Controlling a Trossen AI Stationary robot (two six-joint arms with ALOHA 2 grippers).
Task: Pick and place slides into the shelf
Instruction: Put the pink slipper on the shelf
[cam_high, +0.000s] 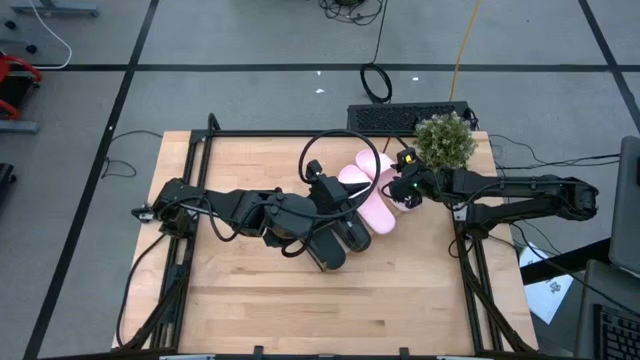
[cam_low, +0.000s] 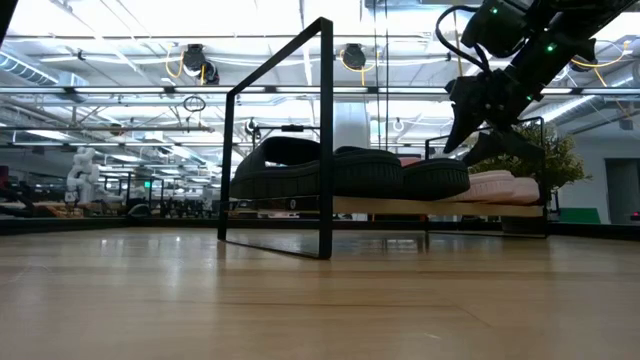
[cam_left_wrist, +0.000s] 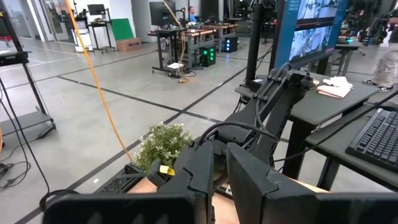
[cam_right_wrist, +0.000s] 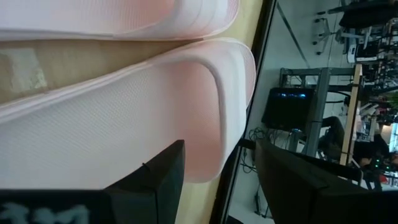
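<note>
Currently all four slides sit side by side on the shelf (cam_low: 330, 207), a light wooden board in a thin black metal frame, mid-counter toward the far side

- Black slides (cam_high: 340, 240): matte, rounded, thick soles, on the left part of the row. Low view shows them resting on the board, the wide strap of one arching above the rest
- Pink slides (cam_high: 372, 200): pale, smooth, on the right part of the row, next to the black pair. Right wrist view shows a fine mesh-like texture on the nearer one's broad surface and a ridged rim along its curved edge
- Right claw (cam_high: 400, 193): at the right end of the pink pair. Fingers (cam_right_wrist: 152, 180) apart, flat dark pads, one lying over the pink slide's edge and the other out past the shelf's black frame bar; nothing gripped between them
- Left claw (cam_high: 335, 200): high over the pink slides, arm stretched across from the left. Fingers (cam_left_wrist: 249, 180) nearly together with a thin gap, nothing visible between them
- Counter (cam_high: 250, 290): light butcher-block planks, bare on the near side
- Small bushy green plant (cam_high: 444, 140) at the far right corner, black keyboard (cam_high: 405, 117) just beyond the far edge
</note>
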